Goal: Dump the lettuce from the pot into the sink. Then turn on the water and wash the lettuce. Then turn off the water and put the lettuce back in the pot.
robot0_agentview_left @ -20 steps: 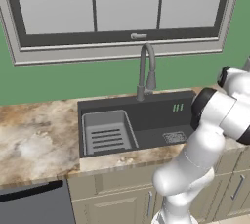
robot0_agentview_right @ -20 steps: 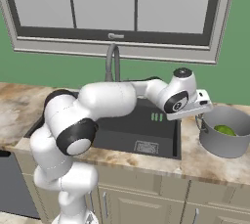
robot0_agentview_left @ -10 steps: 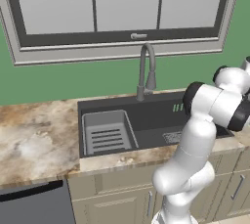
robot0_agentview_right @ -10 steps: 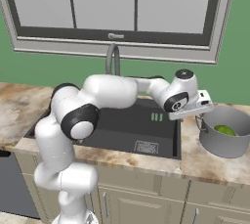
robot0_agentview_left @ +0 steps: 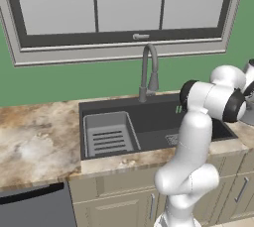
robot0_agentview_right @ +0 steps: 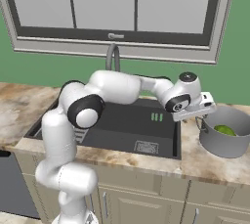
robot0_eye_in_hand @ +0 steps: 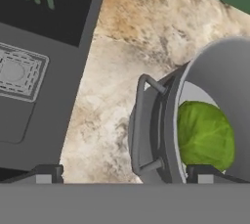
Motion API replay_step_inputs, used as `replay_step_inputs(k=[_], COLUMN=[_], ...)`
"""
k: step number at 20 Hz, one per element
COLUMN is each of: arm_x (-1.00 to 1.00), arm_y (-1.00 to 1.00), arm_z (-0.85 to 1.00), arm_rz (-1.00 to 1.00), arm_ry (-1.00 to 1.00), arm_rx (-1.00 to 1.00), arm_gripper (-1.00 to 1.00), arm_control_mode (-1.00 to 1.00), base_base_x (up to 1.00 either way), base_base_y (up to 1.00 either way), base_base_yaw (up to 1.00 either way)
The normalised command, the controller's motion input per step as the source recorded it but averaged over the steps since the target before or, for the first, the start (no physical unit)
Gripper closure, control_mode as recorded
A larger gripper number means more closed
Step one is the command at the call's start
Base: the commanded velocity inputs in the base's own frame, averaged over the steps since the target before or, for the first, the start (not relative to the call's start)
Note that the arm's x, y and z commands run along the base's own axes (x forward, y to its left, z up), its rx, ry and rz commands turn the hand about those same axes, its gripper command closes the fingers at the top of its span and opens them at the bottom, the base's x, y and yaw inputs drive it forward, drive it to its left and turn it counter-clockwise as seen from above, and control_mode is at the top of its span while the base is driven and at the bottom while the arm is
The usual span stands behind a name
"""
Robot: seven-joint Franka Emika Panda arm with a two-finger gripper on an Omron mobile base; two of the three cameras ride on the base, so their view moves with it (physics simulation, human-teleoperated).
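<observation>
We had the wide-open gripper [robot0_eye_in_hand: 122,171] straddling the silver-grey metal pot's [robot0_agentview_right: 225,140] dark looped handle [robot0_eye_in_hand: 140,125] on the tabletop; round green lettuce [robot0_eye_in_hand: 205,135] inside. Step: grasping pot. Next, probably close, tip toward dark rectangular sink [robot0_agentview_right: 127,125].

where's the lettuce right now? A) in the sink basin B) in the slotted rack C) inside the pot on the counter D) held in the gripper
C: the lettuce sits inside the pot on the counter right of the sink, while the open gripper hovers by the pot's handle, holding nothing.
</observation>
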Motion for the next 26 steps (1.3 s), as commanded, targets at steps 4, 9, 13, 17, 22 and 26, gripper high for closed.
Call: replay_step_inputs(k=[4, 9, 13, 17, 22, 26], arm_x=[0.03, 0.05, 0.06, 0.01, 0.01, 0.09], arm_y=[-0.22, -0.18, -0.12, -0.06, 0.0, 0.0], arm_z=[-0.07, -0.11, -0.13, -0.14, -0.21, -0.29], arm_rz=[0.0, 0.0, 0.0, 0.0, 0.0, 0.0], arm_ry=[0.0, 0.0, 0.0, 0.0, 0.01, 0.04], arm_rx=[-0.03, -0.04, -0.02, 0.0, 0.0, 0.0], arm_gripper=[-1.0, -1.0, -1.0, -1.0, -1.0, -1.0], arm_control_mode=[-1.0, -1.0, -1.0, -1.0, -1.0, -1.0], base_base_x=[0.0, 0.0, 0.0, 0.0, 0.0, 0.0], base_base_y=[0.0, 0.0, 0.0, 0.0, 0.0, 0.0], base_base_yaw=[0.0, 0.0, 0.0, 0.0, 0.0, 0.0])
